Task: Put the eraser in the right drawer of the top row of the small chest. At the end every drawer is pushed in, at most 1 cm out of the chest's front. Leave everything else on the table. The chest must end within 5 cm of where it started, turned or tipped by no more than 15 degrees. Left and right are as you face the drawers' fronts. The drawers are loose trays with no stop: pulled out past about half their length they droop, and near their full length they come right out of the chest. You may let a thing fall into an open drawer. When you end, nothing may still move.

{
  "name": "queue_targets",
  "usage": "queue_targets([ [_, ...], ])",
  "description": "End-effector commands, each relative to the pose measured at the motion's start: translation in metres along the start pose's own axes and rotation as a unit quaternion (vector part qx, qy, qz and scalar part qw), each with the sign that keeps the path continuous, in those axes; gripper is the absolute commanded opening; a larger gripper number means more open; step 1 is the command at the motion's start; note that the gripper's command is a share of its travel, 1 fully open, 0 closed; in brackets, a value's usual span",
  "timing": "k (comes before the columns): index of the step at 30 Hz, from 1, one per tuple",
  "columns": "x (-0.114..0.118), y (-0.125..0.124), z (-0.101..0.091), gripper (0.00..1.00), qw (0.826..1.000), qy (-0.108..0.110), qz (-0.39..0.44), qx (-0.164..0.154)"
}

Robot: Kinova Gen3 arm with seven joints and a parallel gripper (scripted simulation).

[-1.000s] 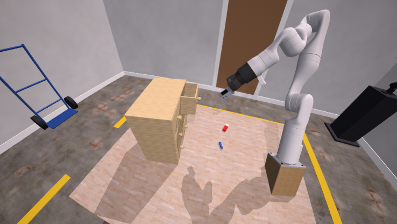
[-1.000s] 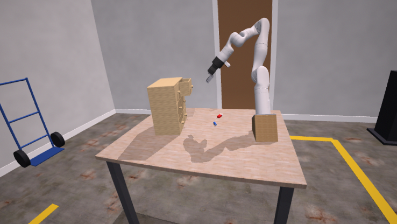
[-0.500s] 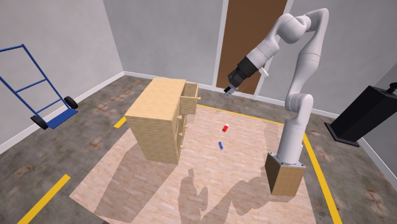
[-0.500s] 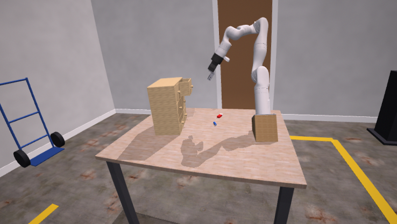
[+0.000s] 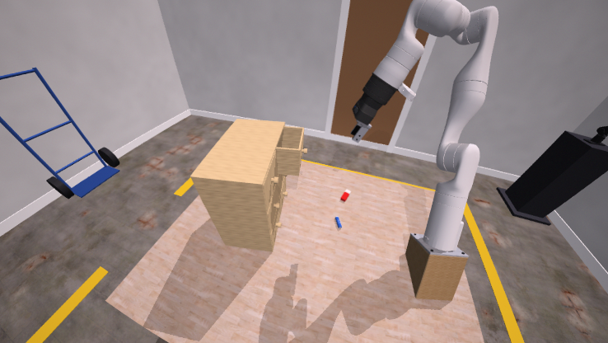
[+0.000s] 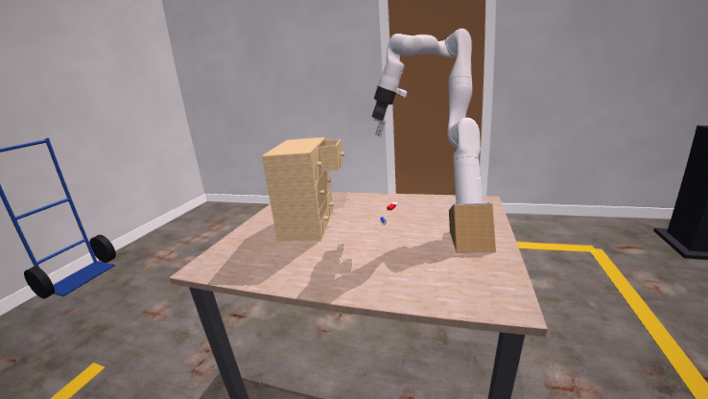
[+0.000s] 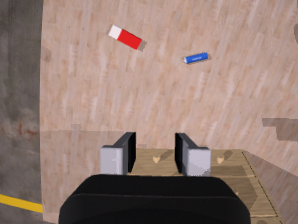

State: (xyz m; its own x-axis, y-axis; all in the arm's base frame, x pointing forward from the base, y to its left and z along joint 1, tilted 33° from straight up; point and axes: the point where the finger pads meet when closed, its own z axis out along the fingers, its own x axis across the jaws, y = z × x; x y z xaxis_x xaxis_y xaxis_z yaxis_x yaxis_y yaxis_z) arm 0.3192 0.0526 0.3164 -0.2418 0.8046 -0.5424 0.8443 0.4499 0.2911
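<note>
The eraser [image 5: 345,195] [image 6: 391,204] [image 7: 125,36] is a small red block with a white end. It lies flat on the wooden table [image 5: 340,276] [image 6: 421,297], in front of the small chest [image 5: 238,170] [image 6: 295,193] [image 7: 229,176]. The right drawer of the chest's top row [image 5: 290,148] [image 6: 330,153] stands pulled out part way. The other drawers look pushed in. My gripper [image 5: 358,133] [image 6: 379,130] [image 7: 155,146] is open and empty. It hangs high above the table, out in front of the open drawer, fingers pointing down.
A small blue thing [image 5: 338,222] [image 6: 383,220] [image 7: 196,58] lies on the table near the eraser. The arm's wooden base block [image 5: 434,272] [image 6: 472,227] stands at the table's right side. A blue hand truck [image 5: 55,140] and a black box [image 5: 562,174] stand on the floor.
</note>
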Motion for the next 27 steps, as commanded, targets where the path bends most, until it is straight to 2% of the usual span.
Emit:
queue_targets([
  [1,0.003,0.006,-0.002,0.67,1.000,0.001,0.000,0.009],
  [17,0.003,-0.001,-0.029,0.67,0.994,0.001,0.000,0.109],
  [19,0.003,-0.001,-0.029,0.67,0.994,0.001,0.000,0.109],
  [27,0.003,-0.003,-0.040,0.67,0.989,0.001,0.000,0.148],
])
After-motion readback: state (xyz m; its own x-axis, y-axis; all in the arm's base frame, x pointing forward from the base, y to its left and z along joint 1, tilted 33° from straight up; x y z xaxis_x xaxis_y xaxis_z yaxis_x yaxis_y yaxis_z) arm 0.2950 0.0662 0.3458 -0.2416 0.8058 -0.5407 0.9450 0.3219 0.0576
